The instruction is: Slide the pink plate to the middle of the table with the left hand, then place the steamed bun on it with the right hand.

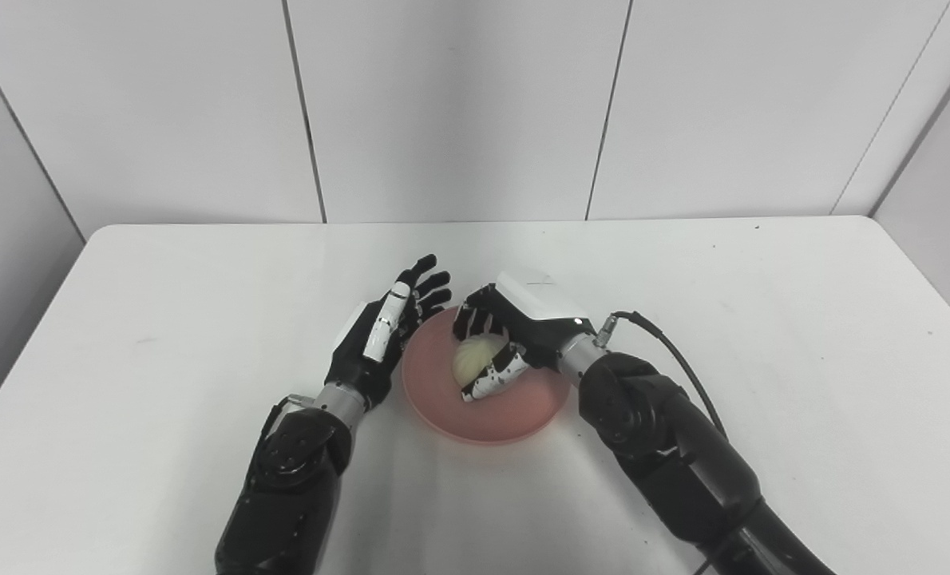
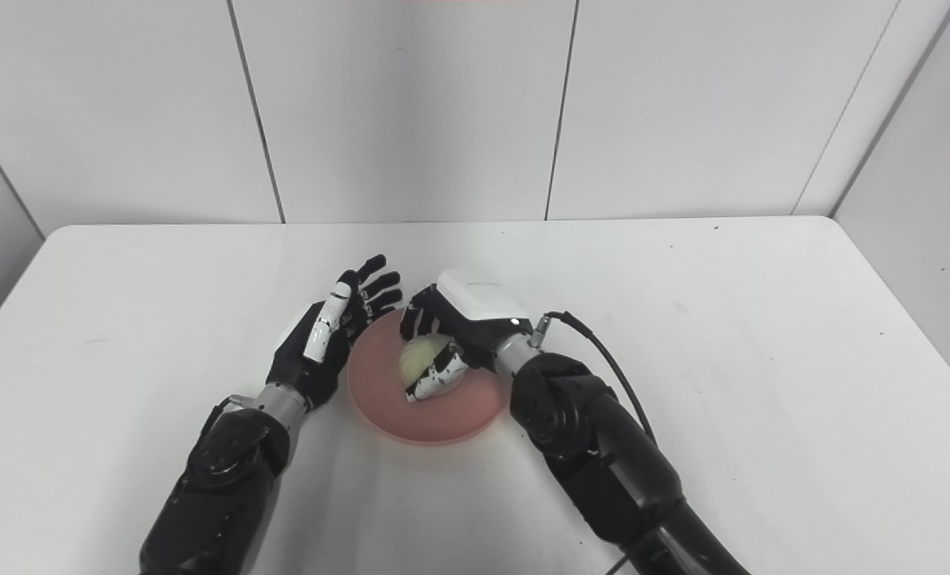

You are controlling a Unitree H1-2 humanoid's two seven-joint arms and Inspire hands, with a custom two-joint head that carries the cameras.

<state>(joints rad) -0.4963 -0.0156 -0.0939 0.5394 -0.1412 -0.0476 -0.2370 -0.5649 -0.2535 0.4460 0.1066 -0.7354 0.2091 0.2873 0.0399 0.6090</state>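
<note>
Gripping pale round steamed bun (image 1: 475,358), rt hand (image 1: 515,327), over smooth pink plate (image 1: 515,415)
</note>
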